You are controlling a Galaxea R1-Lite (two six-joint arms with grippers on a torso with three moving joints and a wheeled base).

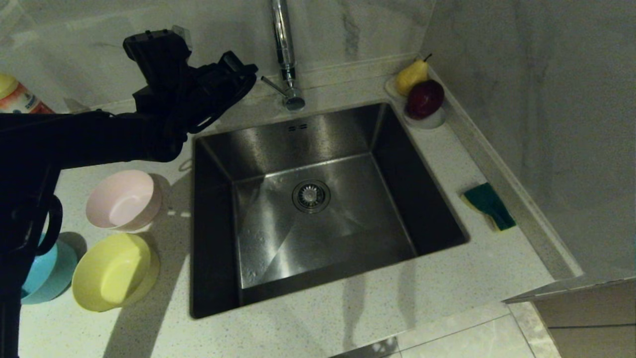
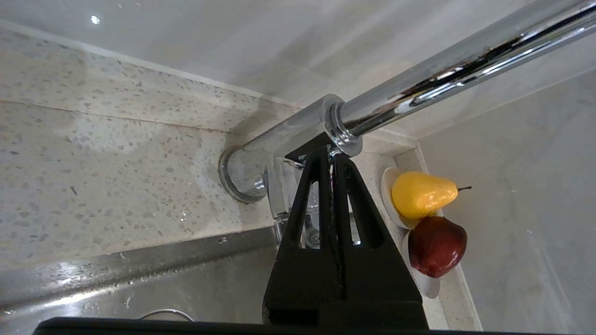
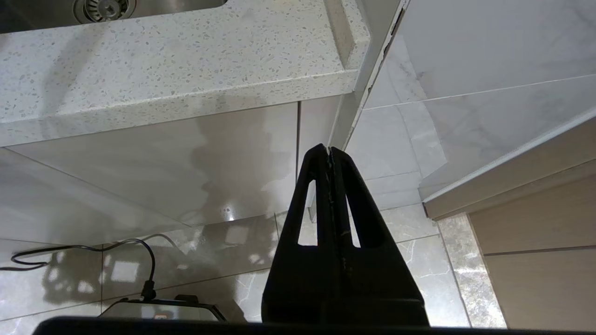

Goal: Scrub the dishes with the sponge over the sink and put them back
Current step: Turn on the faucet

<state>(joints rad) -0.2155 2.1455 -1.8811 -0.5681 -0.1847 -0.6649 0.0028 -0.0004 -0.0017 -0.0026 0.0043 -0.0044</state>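
Observation:
The steel sink (image 1: 348, 228) lies empty in the middle of the counter. Three dishes stand to its left: a pink bowl (image 1: 123, 200), a yellow bowl (image 1: 114, 271) and a blue bowl (image 1: 47, 273), the blue one partly behind my arm. The green and yellow sponge (image 1: 488, 205) lies on the counter right of the sink. My left gripper (image 1: 246, 69) is shut and empty, raised over the sink's back left corner. In the left wrist view its tips (image 2: 331, 151) are close to the tap's body (image 2: 288, 135). My right gripper (image 3: 329, 149) is shut, parked above counter height, just past the counter edge.
The chrome tap (image 1: 284, 49) with its side lever (image 1: 271, 82) rises behind the sink. A white dish (image 1: 430, 121) with a pear (image 1: 411, 75) and a red apple (image 1: 425, 98) sits at the back right corner. A bottle (image 1: 20, 97) stands at the far left.

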